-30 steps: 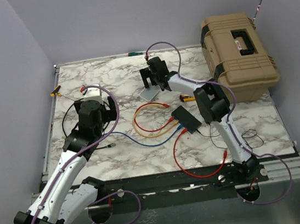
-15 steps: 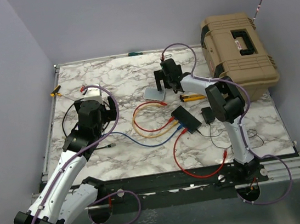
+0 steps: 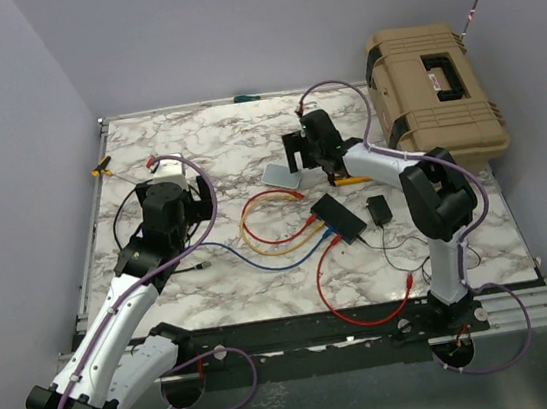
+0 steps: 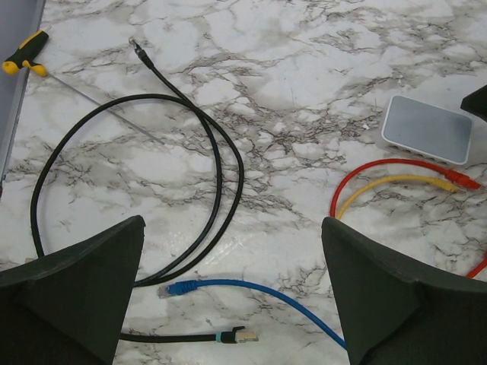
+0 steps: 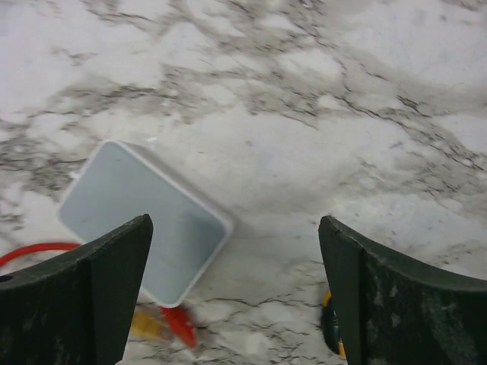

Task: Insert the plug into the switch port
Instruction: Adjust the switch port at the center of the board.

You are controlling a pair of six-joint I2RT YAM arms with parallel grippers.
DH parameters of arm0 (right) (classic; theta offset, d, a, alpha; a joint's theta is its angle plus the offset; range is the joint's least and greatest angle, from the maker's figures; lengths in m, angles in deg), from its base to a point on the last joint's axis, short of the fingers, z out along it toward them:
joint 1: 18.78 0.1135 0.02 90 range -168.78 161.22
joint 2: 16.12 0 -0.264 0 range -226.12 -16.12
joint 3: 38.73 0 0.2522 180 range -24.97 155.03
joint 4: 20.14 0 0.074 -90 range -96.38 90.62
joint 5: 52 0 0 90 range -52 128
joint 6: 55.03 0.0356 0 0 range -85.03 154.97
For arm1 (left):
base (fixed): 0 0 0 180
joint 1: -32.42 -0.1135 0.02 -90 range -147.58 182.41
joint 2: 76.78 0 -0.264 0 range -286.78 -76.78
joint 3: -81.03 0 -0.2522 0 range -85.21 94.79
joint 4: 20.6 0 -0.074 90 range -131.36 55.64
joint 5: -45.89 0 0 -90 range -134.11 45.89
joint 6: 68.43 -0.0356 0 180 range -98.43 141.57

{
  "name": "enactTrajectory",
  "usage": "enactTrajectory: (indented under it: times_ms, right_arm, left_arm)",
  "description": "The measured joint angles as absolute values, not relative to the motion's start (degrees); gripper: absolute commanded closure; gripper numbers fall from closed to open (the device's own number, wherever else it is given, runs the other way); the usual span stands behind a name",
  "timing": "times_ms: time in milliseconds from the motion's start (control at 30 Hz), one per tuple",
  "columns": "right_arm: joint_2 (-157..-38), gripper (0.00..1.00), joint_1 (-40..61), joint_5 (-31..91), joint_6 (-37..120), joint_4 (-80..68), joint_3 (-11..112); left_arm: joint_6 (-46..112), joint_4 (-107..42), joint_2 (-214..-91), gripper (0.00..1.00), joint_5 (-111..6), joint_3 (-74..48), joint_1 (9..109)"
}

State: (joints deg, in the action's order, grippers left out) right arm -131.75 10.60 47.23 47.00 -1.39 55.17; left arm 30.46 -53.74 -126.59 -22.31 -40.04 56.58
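Switch (image 3: 340, 216): flat black box, lies flat on the bench (image 3: 204, 133) right of centre, turned diagonally. Nothing grips it. Red, blue and orange cable ends meet its near-left long edge; cannot tell whether they are seated. Small black adapter (image 3: 380, 209) just beside it on the right, apart from it.

Right pincer (image 5: 234, 228): wide, holding nothing. It hangs beyond the switch, over the right corner of a grey-white rounded box (image 5: 144, 220) and the bare marble next to it. A yellow-and-black tool (image 3: 351, 180) lies right of that box, beyond the switch.

Left pincer (image 4: 232, 224): wide, holding nothing, well apart from the switch over the left half of the bench. Below it are a black cable (image 4: 221, 152) in a loop, a blue cable (image 4: 251, 289) with its plug free on the marble, and a second black lead with a plug near the bottom edge. Red cable (image 4: 396, 163) and yellow cable (image 4: 396, 181) curve side by side to the right.

Yellow-handled screwdriver (image 4: 19, 57) at the far-left edge. Tan case (image 3: 435, 87) at the far-right corner.
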Motion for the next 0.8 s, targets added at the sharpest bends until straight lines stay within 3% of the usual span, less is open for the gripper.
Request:
enactTrajectory:
  times_ms: [200, 433, 633, 800]
  right_arm:
    - [-130.4, 0.26, 17.5, 43.0, 47.0, -4.4, 56.7]
    - [-140.1, 0.5, 24.0, 37.4, 46.9, -3.9, 68.3]
    - [-146.4, 0.59, 24.2, 35.6, 46.9, -1.7, 73.7]
    - [-146.1, 0.6, 24.2, 35.5, 46.9, -0.4, 69.9]
  left_arm:
    - [30.5, -53.8, -126.0, 0.01, -22.3, -40.0, 56.5]
    - [30.5, -53.7, -123.3, 0.01, -22.3, -40.0, 56.3]
    - [30.5, -53.7, -121.9, 0.01, -22.3, -40.1, 56.0]
    - [30.5, -53.7, -120.9, 0.01, -22.3, -40.1, 56.0]
